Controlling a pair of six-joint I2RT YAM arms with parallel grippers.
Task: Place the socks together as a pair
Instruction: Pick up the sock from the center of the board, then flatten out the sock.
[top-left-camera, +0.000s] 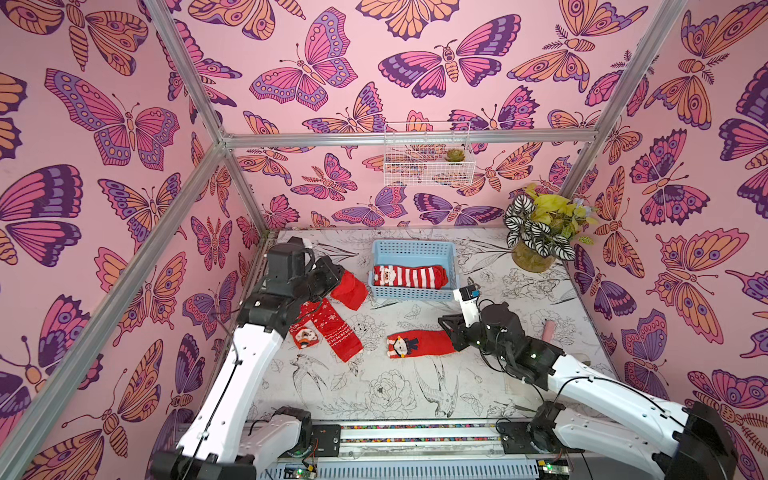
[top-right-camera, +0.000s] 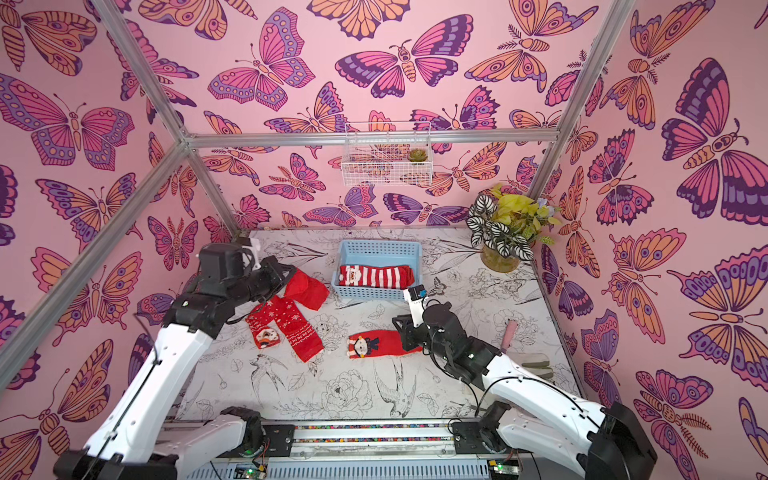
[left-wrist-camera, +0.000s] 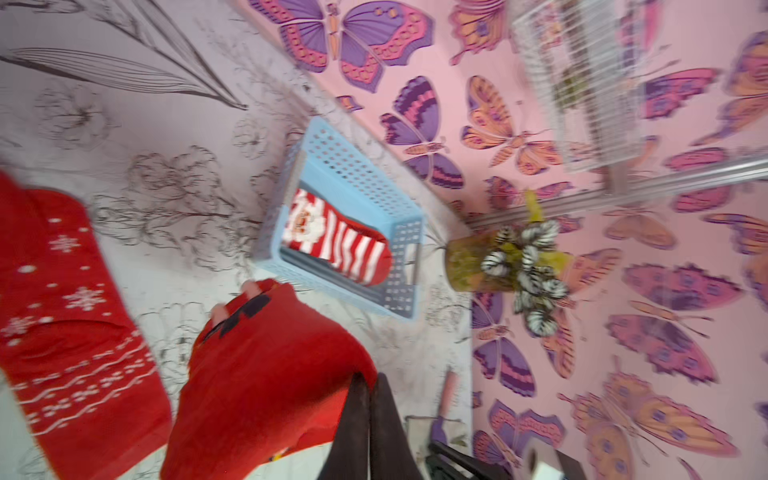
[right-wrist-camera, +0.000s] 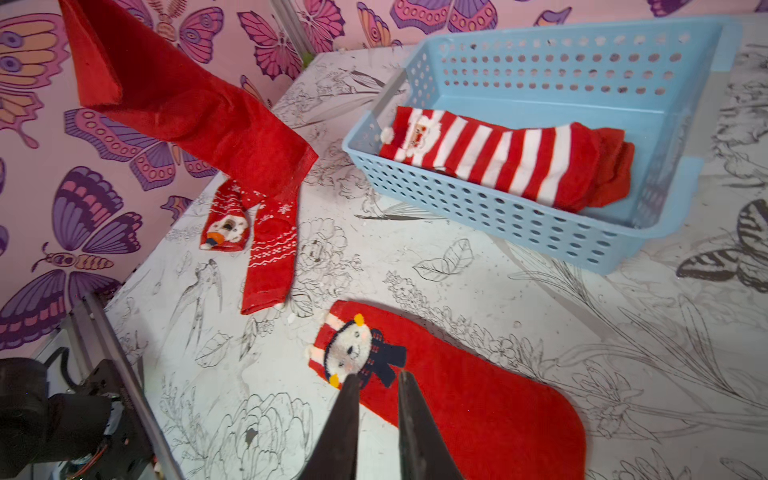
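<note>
Left gripper (left-wrist-camera: 371, 380) fingers clamped on 1 plain red sock (top-left-camera: 351, 291), hanging beside 2 snowflake socks (top-left-camera: 340, 332). Right gripper (right-wrist-camera: 376, 378) fingers slightly apart over 1 matching sock (top-left-camera: 419, 343) on the table (top-left-camera: 374, 370). 2 striped socks (top-left-camera: 409, 277) lie in 1 basket (top-left-camera: 415, 249).

White-shelled left arm (top-left-camera: 243, 374) and right arm (top-left-camera: 615, 395), black joints and wrists, thin black cables

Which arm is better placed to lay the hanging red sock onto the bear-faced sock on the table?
Left, probably: the left gripper pinches the hanging sock, while the right gripper hovers empty, jaws slightly apart, over the bear-faced sock.
</note>
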